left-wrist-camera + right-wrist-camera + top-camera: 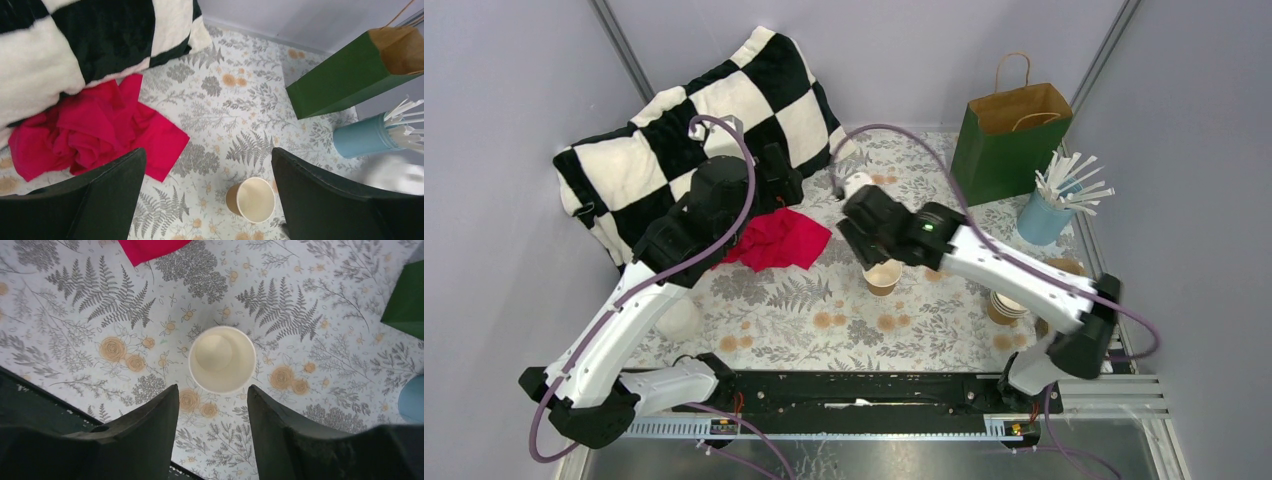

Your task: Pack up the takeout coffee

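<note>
The takeout coffee cup [883, 276] is a single brown paper cup with a white inside. It stands upright on the floral tablecloth mid-table with no lid on it. The right wrist view looks straight down into the cup [222, 359]. My right gripper [212, 390] hangs above its near side, open, with only tablecloth between the fingers. In the top view the right gripper [869, 250] sits just behind the cup. My left gripper [208, 150] is wide open and empty above the cloth, with the cup [251, 199] near its right finger. From above, the left gripper [782, 185] is at the pillow's edge.
A red cloth [776, 240] lies left of the cup beside a black-and-white checkered pillow [694, 130]. A green paper bag [1009, 140] stands open at the back right, with a blue tumbler of white sticks [1044, 215] next to it. A stack of lidless cups [1006, 305] sits under the right arm.
</note>
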You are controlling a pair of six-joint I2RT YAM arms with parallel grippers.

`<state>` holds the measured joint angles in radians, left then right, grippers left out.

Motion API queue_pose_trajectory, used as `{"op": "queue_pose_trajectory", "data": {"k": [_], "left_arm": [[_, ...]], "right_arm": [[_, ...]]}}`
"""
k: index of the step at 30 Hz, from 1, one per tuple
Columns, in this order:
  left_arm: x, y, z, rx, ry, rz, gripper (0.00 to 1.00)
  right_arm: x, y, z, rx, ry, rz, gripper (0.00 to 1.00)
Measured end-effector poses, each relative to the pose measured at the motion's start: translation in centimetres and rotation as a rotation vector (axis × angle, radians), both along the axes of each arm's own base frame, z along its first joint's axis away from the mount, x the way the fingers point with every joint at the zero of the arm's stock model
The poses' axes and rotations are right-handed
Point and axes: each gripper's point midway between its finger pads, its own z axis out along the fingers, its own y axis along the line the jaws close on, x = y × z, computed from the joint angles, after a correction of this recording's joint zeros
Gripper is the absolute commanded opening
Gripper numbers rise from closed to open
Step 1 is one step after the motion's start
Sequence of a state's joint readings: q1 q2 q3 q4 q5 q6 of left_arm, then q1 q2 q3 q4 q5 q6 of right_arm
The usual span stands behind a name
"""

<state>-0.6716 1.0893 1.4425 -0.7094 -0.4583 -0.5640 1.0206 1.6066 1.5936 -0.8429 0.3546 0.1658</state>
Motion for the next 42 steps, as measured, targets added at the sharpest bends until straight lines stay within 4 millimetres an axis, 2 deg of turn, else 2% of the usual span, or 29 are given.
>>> {"op": "queue_pose_trajectory", "data": {"k": [2,4,7,10,14,18,20,24,28,32,37,42], "left_arm": [[-0.2,-0.1,-1.6,-0.011,0.035,0.007,0.99],[-0.5,-0.2,-3.5,-0.017,0.079,0.008,0.99],[-1.2,-0.5,-7.0,-0.024,0.167,0.013,0.99],[-2.1,-0.3,-10.0,-0.029,0.264,0.035,0.99],[-2.6,1.3,-12.5,-0.062,0.373,0.105,0.99],[-2.4,6.3,-15.4,-0.121,0.507,0.28,0.99],[-2.9,9.1,-17.0,-0.143,0.589,0.373,0.99],[-4.1,13.0,-19.2,-0.158,0.726,0.504,0.98],[-5.0,17.0,-21.2,-0.196,0.842,0.628,0.85],[-6.3,20.3,-23.3,-0.245,0.949,0.729,0.75],[-7.8,22.3,-25.6,-0.265,1.067,0.772,0.65],[-8.8,23.2,-26.9,-0.241,1.139,0.765,0.57]], "right_arm": [[-0.6,-1.8,1.7,0.063,-0.025,-0.031,0.59],[-1.3,-4.3,1.9,0.102,-0.018,-0.079,0.59],[-1.4,-8.0,0.2,0.122,0.028,-0.183,0.61],[-1.6,-9.9,-1.6,0.116,0.077,-0.247,0.64],[-1.8,-9.9,-1.8,0.144,0.097,-0.253,0.66],[-1.5,-10.0,-1.2,0.168,0.092,-0.251,0.68],[-1.1,-10.2,-1.1,0.177,0.092,-0.248,0.69],[0.0,-10.9,-1.2,0.197,0.11,-0.255,0.68],[1.4,-11.4,-1.6,0.221,0.132,-0.259,0.69],[1.5,-10.5,-2.1,0.259,0.155,-0.222,0.71],[0.8,-10.5,-3.7,0.25,0.191,-0.203,0.71],[0.9,-10.4,-3.8,0.254,0.191,-0.199,0.71]]}}
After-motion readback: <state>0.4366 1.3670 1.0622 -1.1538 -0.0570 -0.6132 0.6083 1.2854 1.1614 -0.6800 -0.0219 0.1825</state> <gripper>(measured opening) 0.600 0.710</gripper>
